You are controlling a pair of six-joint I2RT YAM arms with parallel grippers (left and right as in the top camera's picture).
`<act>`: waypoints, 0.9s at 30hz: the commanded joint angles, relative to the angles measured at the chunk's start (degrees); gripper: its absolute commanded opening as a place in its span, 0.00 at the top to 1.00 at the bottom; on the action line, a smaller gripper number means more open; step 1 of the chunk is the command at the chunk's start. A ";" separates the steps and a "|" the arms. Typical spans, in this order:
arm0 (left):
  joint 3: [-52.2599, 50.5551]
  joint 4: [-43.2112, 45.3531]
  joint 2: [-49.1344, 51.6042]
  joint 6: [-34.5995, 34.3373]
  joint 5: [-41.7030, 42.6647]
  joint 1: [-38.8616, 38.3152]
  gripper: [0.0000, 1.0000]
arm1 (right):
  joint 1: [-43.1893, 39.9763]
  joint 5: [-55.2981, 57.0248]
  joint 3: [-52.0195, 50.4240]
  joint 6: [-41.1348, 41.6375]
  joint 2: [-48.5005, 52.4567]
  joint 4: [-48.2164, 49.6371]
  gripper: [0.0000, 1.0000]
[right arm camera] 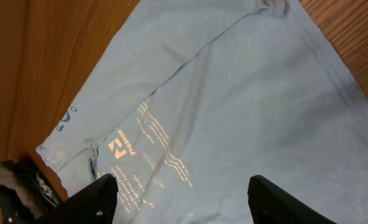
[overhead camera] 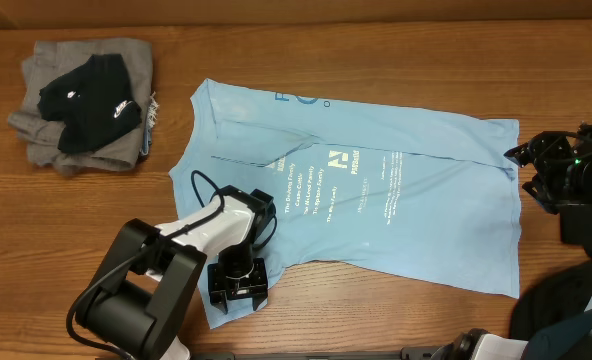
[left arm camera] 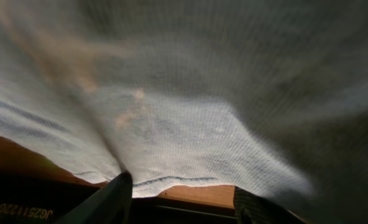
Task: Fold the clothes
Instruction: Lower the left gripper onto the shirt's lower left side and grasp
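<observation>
A light blue T-shirt [overhead camera: 396, 200] lies partly folded across the middle of the wooden tabletop [overhead camera: 376, 40], lightly creased, its white and pale lettering facing up. At the far left, well apart from it, a grey piece [overhead camera: 46, 135] sits bunched with a black piece [overhead camera: 86, 100] on top. The left fingers [left arm camera: 109, 199] stand parted at the shirt's near left corner, its hem across their gap. The right fingers [right arm camera: 97, 196] are released and empty by its right edge.

Light blue T-shirt [overhead camera: 396, 200] partly folded
It lay flat, lettering up; grey and black pieces [overhead camera: 86, 100] sat heaped well apart.
</observation>
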 commanded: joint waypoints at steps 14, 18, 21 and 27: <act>0.63 -5.05 -6.38 4.79 0.37 6.49 0.96 | -0.11 5.70 0.87 1.01 -0.26 0.28 0.26; 4.35 -7.85 -13.03 7.10 -0.92 11.96 0.96 | -0.13 8.13 0.17 2.25 1.03 0.20 0.23; 7.39 -8.00 -16.76 9.60 -0.87 15.65 0.96 | -0.17 8.17 -2.12 2.93 1.60 0.50 0.22; 10.80 -7.13 -19.43 12.50 -0.87 18.88 0.96 | -0.81 12.63 -9.88 7.43 2.05 1.05 0.21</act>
